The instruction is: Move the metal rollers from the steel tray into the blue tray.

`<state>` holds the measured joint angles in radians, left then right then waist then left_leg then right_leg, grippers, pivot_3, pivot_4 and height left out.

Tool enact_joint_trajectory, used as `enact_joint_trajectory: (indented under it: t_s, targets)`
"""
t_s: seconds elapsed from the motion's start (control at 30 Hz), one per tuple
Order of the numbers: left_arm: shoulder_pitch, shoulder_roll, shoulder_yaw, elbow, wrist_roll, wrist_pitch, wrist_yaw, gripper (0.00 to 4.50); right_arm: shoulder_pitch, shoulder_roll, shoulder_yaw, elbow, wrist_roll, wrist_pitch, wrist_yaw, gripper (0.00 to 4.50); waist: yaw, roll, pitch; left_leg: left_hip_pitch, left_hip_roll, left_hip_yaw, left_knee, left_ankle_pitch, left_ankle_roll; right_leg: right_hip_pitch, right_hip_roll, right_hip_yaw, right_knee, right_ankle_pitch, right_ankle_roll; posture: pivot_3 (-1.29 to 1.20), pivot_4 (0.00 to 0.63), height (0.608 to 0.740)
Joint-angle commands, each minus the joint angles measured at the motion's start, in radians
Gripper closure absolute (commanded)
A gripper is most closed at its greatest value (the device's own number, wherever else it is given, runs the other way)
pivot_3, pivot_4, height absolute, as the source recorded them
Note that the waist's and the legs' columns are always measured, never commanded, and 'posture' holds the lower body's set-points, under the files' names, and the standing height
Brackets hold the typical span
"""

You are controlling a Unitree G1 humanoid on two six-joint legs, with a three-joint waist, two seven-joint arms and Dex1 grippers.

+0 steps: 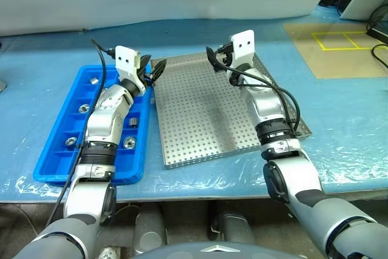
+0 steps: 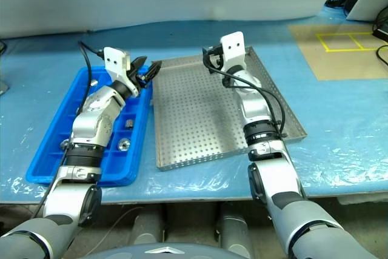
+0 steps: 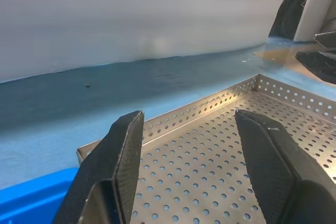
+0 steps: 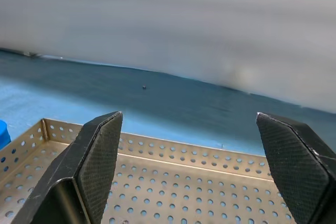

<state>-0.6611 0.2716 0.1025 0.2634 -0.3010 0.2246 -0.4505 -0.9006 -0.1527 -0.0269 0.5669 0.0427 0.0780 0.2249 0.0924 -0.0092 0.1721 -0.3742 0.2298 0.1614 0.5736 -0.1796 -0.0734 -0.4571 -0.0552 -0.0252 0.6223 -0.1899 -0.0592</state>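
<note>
blue tray (image 1: 60,144): middle hidden by left arm | steel tray (image 1: 200,119): right rim behind right arm

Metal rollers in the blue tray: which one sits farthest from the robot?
The roller in the blue tray's left column, near its far end; the other rollers lie in compartments closer to the robot.

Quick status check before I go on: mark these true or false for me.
1. The steel tray has rollers on its floor. False: its perforated floor is bare where it shows.
2. Several rollers sit in compartments of the blue tray. True.
3. The left tool grips a roller. False: its fingers stand apart with nothing between them.
4. The right tool is open and empty. True.
5. The blue tray lies to the right of the steel tray. False: it lies to its left.
</note>
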Motion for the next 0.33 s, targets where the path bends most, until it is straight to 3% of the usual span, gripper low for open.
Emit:
enact_joint_trajectory:
  t_s: [0.03,0.33]
  targets:
    - [-0.015,0.009,-0.002,-0.052,0.001,0.012,-0.004,1.54,0.0,0.006,0.001,-0.038,-0.004,-0.023,-0.011,0.22,0.0,0.0,0.0,0.0,0.0,0.0,0.0,0.0,0.0,0.0,0.0,0.0,0.0,0.0,0.0,0.03,0.15,0.74]
    - [-0.034,0.003,-0.015,-0.031,0.012,0.016,-0.011,1.54,0.022,0.006,0.008,-0.063,-0.018,-0.021,-0.017,0.22,-0.003,0.0,0.0,0.0,0.0,0.0,0.0,0.0,0.0,0.0,0.0,0.0,0.0,0.0,0.0,0.01,0.15,0.74]
